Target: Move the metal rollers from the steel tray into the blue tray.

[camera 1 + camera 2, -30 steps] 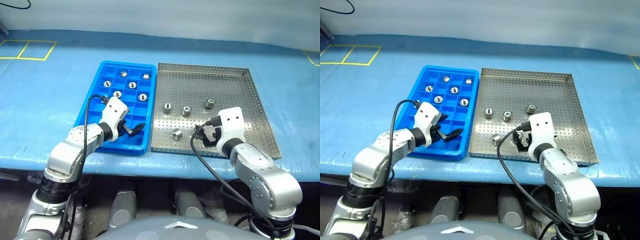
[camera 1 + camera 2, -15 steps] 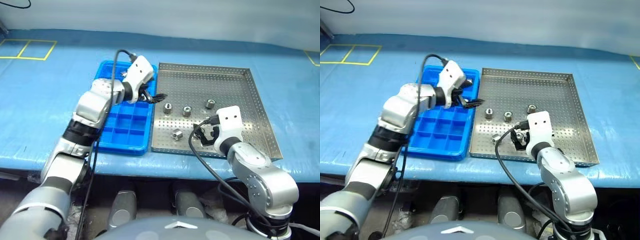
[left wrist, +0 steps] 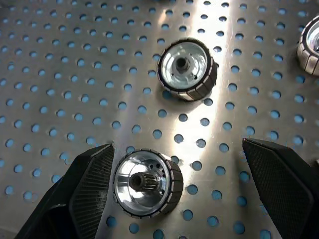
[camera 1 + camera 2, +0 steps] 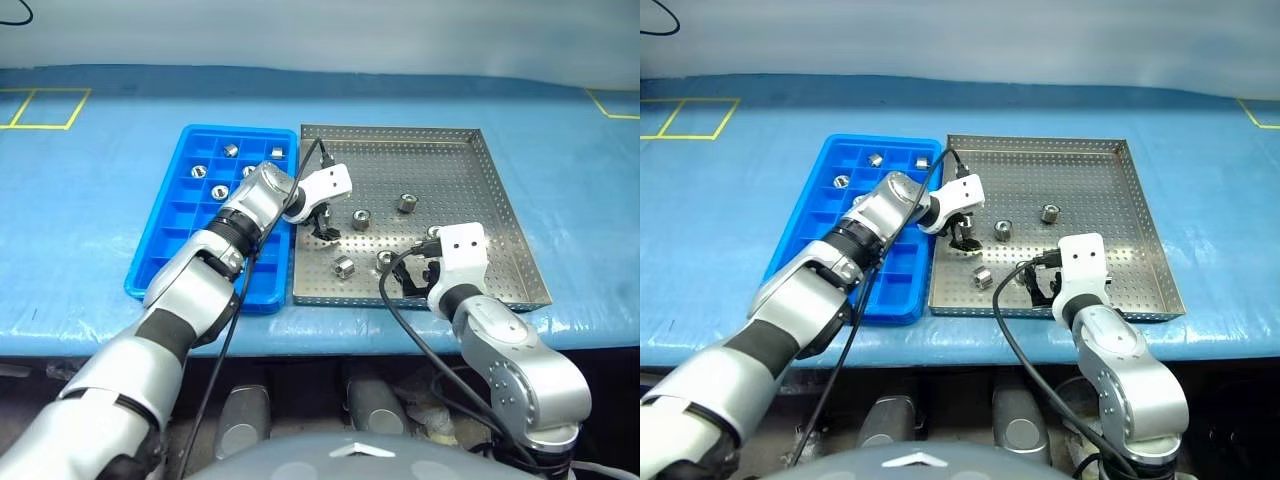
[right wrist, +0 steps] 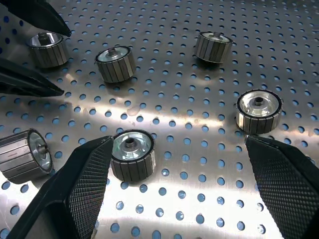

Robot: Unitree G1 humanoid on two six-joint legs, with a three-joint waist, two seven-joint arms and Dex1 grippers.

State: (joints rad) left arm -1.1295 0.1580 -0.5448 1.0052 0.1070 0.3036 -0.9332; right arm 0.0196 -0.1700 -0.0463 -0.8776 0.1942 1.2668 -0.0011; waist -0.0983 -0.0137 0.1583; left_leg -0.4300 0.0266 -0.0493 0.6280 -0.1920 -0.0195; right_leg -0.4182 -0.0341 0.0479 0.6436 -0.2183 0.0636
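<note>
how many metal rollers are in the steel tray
6 rollers: one inside the left pincer, two to its right, one on its side near the steel tray's front rim, two by the right pincer. The arms may hide others.

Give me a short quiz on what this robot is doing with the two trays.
1. Yes or no: does the blue tray hold any metal rollers yet?
2. The left gripper hangs over: A) the blue tray, B) the steel tray, C) the bare table.
3. True or false: the left gripper is shut on a roller.

Key
1. Yes, several lie in its far compartments.
2. B.
3. False. It is open, and the roller between its fingers lies on the steel tray.
</note>
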